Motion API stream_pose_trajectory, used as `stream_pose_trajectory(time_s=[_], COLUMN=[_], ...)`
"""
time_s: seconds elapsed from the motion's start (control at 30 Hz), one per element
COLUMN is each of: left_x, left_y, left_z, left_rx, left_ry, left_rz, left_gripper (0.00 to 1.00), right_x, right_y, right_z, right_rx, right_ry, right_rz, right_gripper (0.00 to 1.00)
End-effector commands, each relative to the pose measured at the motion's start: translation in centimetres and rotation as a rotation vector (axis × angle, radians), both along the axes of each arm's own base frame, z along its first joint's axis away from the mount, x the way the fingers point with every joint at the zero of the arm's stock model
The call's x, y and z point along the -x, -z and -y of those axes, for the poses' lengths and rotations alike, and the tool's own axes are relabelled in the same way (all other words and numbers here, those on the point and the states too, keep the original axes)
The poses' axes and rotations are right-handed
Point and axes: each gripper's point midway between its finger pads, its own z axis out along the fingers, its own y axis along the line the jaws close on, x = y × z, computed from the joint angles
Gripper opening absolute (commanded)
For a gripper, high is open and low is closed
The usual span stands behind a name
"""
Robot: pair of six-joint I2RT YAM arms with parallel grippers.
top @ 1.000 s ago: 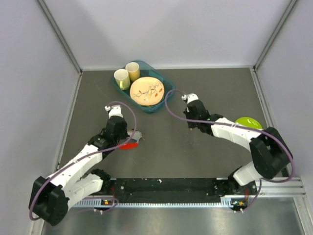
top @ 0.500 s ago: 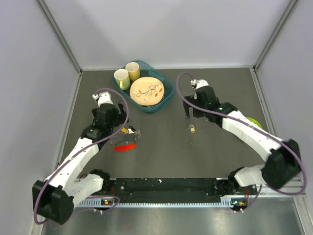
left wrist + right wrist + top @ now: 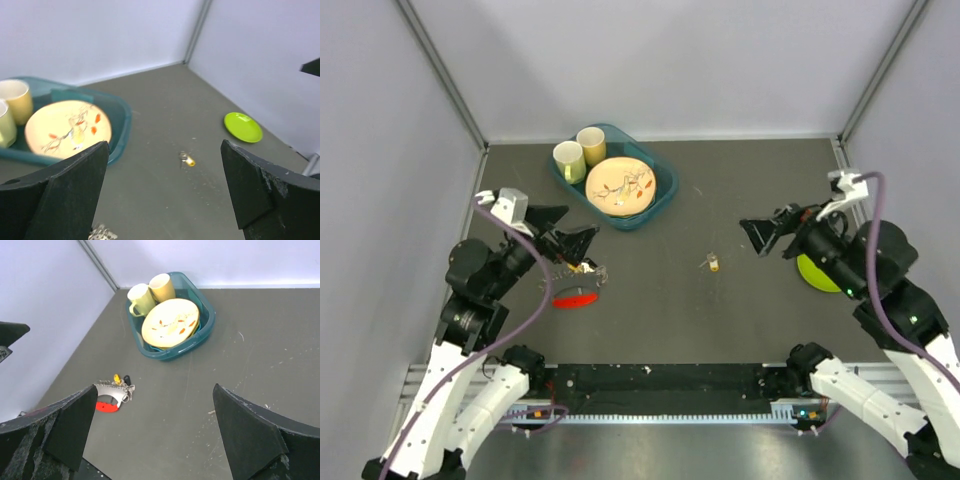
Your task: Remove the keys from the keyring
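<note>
Both tools are raised with nothing in them: the left gripper (image 3: 572,228), at left of the overhead view, has its jaws spread wide; the right gripper (image 3: 770,225), at right, likewise. One loose key (image 3: 712,263) with a yellow head lies alone at centre, well apart from the keyring (image 3: 575,298) at lower left, where the other keys (image 3: 592,270) bunch just above its red clip (image 3: 106,406). To go on well, I judge one gripper should pin the clip flat while the other pinches a single key head and works it slowly round the ring's split, lest the bunch drag. The ring itself is too thin to make out; how many keys are in the bunch I cannot tell; the left wrist view cuts the bunch off at its bottom edge.
</note>
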Motion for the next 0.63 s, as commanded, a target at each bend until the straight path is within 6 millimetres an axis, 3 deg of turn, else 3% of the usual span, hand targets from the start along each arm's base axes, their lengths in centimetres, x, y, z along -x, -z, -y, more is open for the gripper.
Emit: stream_pose_trajectory(time_s=[0.0, 0.2, 0.6], left_x=[3.3, 5.1, 5.7], left_y=[-1.8, -2.1, -2.9], left_z=[1.7, 1.8, 1.4], left_rx=[0.059, 0.094, 0.089], left_ry=[0.165, 0.210, 0.202], left_rz=[0.089, 0.115, 0.151], left_gripper=[0.99, 0.99, 0.99], right_x=[1.1, 1.5, 1.4], right_y=[0.6, 0.3, 0.6], right_z=[0.9, 1.1, 0.5], right_rx=[-0.039, -0.065, -0.069], right_ry=[0.024, 0.031, 0.014], right_rz=[-0.030, -0.045, -0.071], right_gripper=[0.99, 0.99, 0.99])
